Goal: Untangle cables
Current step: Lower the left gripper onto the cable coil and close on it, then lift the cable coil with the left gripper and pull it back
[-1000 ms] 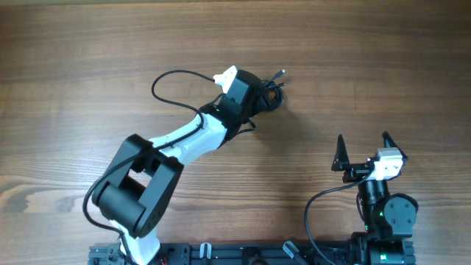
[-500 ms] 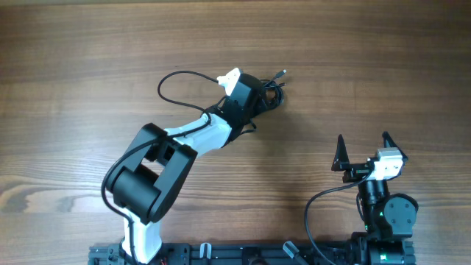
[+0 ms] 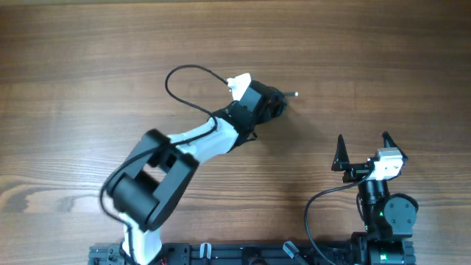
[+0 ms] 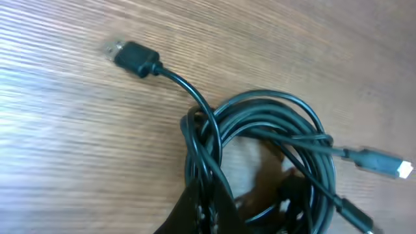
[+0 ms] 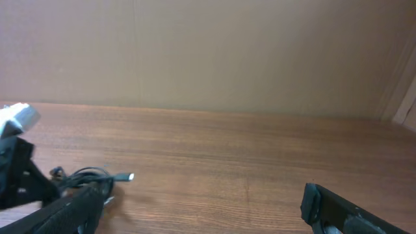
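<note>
The cables form a tangled coil of thin black cords on the wooden table. One plug points to the upper left and another plug sticks out to the right. My left gripper is shut on several strands at the coil's near left side. From overhead the left gripper hides most of the cables, and only a plug tip pokes out to the right. My right gripper stands open and empty near the front right, far from the cables.
The left arm's own thicker wire loops over the table left of the gripper. The right arm's base sits at the front right. Bare wood lies to the right and behind the bundle.
My left gripper has closed on the cable bundle and moved down a little. The right arm has not moved.
</note>
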`<state>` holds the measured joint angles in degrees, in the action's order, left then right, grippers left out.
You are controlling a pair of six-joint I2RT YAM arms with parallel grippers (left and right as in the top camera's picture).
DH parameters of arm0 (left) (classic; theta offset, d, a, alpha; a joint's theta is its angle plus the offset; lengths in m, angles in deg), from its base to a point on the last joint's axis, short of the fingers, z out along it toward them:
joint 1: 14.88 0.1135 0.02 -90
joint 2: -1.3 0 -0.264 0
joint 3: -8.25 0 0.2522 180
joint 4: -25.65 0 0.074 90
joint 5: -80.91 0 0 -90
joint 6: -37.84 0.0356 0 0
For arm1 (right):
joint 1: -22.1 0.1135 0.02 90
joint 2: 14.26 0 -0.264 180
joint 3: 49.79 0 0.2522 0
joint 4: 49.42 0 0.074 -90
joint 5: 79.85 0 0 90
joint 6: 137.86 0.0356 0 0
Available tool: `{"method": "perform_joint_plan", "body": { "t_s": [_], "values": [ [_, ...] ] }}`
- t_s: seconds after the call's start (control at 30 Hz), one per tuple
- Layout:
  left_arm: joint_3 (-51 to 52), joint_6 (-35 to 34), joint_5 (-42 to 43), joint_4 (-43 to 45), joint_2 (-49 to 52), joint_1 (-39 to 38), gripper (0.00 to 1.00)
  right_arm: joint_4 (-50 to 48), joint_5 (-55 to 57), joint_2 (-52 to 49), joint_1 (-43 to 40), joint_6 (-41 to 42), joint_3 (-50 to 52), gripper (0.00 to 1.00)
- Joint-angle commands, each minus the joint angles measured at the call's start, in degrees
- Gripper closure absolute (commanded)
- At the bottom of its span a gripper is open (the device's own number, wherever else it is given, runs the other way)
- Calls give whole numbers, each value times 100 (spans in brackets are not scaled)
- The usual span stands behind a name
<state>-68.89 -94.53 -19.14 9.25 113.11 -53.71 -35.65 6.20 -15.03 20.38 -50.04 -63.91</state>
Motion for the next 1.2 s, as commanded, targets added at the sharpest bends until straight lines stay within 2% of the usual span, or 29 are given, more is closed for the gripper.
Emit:
{"method": "perform_joint_plan", "body": {
  "t_s": [0.0, 0.13, 0.17, 0.23, 0.27, 0.3, 0.4, 0.47, 0.6, 0.73, 0.8, 0.87, 1.17],
  "values": [
    [-2, 1565, -118, -964, -1187, 55, 96, -11, 94, 35, -2, 81, 7, 0],
    [-2, 3152, -118, -2643, -1884, 55, 96, -11, 94, 35, -2, 81, 7, 0],
    [-2, 3335, -125, -2900, -1882, 55, 88, -11, 94, 35, -2, 81, 7, 0],
    [-2, 3318, -138, -3112, -1882, 55, 44, -11, 94, 35, -2, 81, 7, 0],
    [-2, 3294, -138, -3106, -1882, 55, 32, -11, 94, 35, -2, 81, 7, 0],
    [-2, 3296, -140, -3104, -1880, 55, 30, -11, 94, 35, -2, 81, 7, 0],
    [-2, 3292, -186, -3112, -1882, 55, 32, -11, 94, 35, -2, 81, 7, 0],
    [-2, 2914, -251, -3147, -1882, 55, 34, -11, 94, 35, -2, 81, 7, 0],
    [-2, 1093, -702, -3587, -1882, 251, 33, -11, 94, 35, -2, 81, 7, 0],
    [74, -616, -555, -4162, -1880, 964, 37, -11, 94, 35, -2, 83, 7, 0],
    [149, -761, -37, -4113, -1880, 1163, 33, -11, 94, 35, -2, 81, 7, 0],
    [317, -769, 186, -4085, -1873, 1198, 43, -11, 94, 35, -2, 81, 7, 0],
    [905, -804, 859, -3270, -1775, 1167, 46, -11, 94, 35, -2, 81, 7, 0]
  ]
}}
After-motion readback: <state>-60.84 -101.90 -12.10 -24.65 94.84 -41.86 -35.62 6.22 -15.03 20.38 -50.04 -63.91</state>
